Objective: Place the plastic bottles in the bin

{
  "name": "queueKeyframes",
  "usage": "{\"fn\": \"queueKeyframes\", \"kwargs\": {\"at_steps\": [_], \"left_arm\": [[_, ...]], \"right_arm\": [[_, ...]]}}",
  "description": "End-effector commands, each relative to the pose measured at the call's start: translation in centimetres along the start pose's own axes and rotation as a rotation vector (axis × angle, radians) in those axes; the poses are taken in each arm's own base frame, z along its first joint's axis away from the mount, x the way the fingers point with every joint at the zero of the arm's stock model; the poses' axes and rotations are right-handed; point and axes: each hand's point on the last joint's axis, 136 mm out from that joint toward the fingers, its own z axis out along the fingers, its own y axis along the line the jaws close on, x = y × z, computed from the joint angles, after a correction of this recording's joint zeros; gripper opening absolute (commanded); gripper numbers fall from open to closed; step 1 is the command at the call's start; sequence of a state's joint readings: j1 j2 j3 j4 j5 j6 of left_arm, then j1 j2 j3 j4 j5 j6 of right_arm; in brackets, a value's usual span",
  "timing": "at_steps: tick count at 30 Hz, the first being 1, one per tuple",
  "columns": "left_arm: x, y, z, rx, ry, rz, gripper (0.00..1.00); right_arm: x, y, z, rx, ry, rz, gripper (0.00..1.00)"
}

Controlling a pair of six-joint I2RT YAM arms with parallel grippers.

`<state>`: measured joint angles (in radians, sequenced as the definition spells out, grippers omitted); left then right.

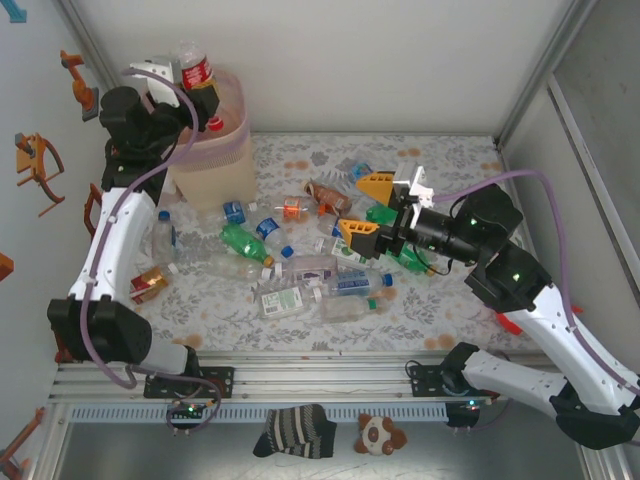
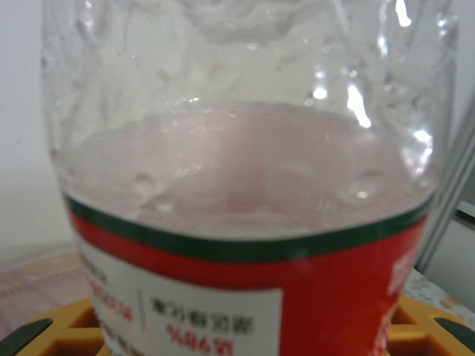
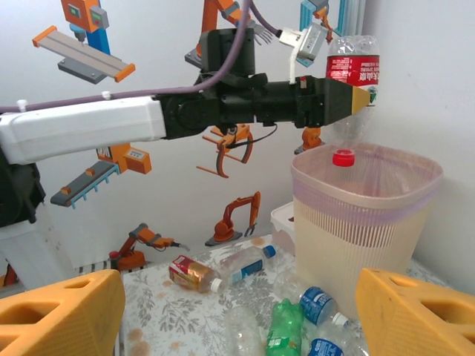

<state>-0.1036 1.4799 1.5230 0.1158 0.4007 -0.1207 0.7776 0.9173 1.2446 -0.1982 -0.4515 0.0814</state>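
My left gripper [image 1: 200, 95] is shut on a clear plastic bottle [image 1: 195, 70] with a red label. It holds the bottle upside down over the bin [image 1: 240, 140], with the red cap [image 1: 214, 124] inside the rim. The right wrist view shows that bottle [image 3: 353, 67] above the beige, pink-lined bin [image 3: 371, 189]. In the left wrist view the bottle [image 2: 245, 185] sits between the yellow fingers [image 2: 44, 334]. My right gripper [image 1: 365, 210] hangs open and empty above the pile. Several plastic bottles lie on the table, among them a green one [image 1: 245, 243] and an amber one [image 1: 150, 285].
A small white box [image 3: 286, 222] stands beside the bin by the left wall. Loose bottles are spread from the bin's foot to the table's middle [image 1: 320, 290]. Walls close in the left, back and right sides. The patterned cloth at the far right [image 1: 470, 160] has a red object on it.
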Motion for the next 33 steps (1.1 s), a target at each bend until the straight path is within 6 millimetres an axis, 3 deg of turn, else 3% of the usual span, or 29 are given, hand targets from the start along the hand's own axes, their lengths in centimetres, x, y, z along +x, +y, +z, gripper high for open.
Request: {"fn": "queueKeyframes", "kwargs": {"at_steps": [1,6,15,23,33], "left_arm": [[-1.6,2.3,1.1,-0.061,-0.096,0.045,0.40],[1.0,6.2,4.1,-0.121,-0.058,-0.002,0.39],[6.8,10.2,8.6,-0.211,0.169,-0.093,0.37],[12.9,10.6,9.6,-0.279,0.460,-0.097,0.37],[17.8,11.0,10.3,-0.330,0.713,-0.046,0.39]], "right_arm": [[-1.7,0.3,-0.7,0.008,-0.042,-0.012,0.80],[-1.4,0.1,-0.4,0.013,-0.029,-0.003,0.80],[-1.4,-0.2,-0.2,0.027,-0.020,0.012,0.80],[-0.8,-0.7,0.3,0.038,0.001,0.008,0.80],[0.0,-0.8,0.7,0.033,0.019,0.021,0.79]]}}
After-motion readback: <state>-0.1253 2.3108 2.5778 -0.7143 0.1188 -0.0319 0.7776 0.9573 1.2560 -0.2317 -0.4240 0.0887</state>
